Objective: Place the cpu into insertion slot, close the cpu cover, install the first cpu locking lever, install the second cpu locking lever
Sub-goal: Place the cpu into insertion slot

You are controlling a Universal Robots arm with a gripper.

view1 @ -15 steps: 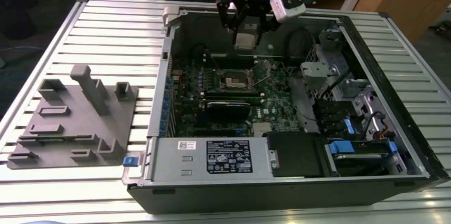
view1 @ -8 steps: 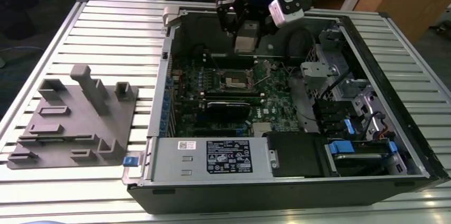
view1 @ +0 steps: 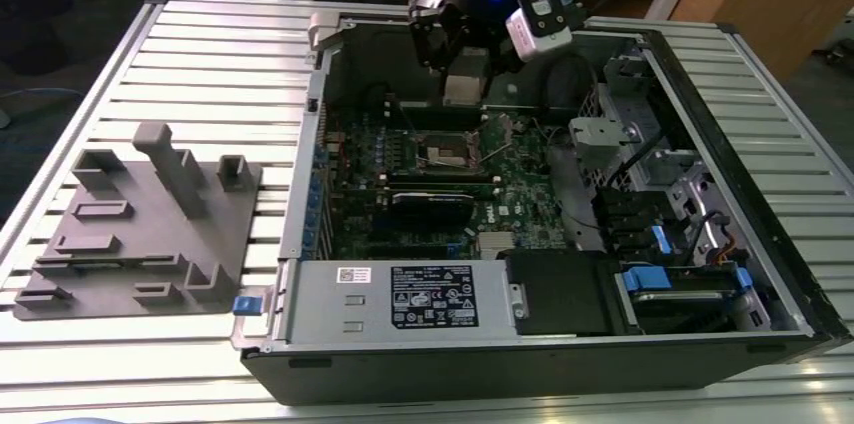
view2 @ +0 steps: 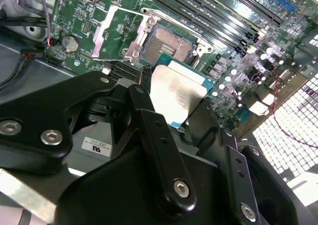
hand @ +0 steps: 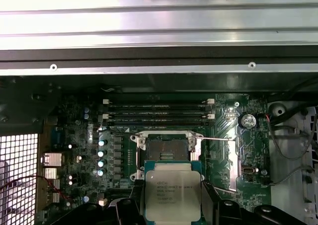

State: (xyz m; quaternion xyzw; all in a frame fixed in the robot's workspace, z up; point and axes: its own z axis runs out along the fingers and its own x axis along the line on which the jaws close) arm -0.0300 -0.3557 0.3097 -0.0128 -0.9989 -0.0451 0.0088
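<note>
Cpu (hand: 172, 192) is clamped by its edges in the gripper (hand: 172, 204), clear of the board (hand: 223, 160), with the open slot (view1: 451, 152) at six o'clock from it in the exterior view, and seating is judged to need it kept level and squared to the slot.

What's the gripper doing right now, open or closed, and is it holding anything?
Gripper: closed on the chip, which is not yet in the empty socket.
</note>
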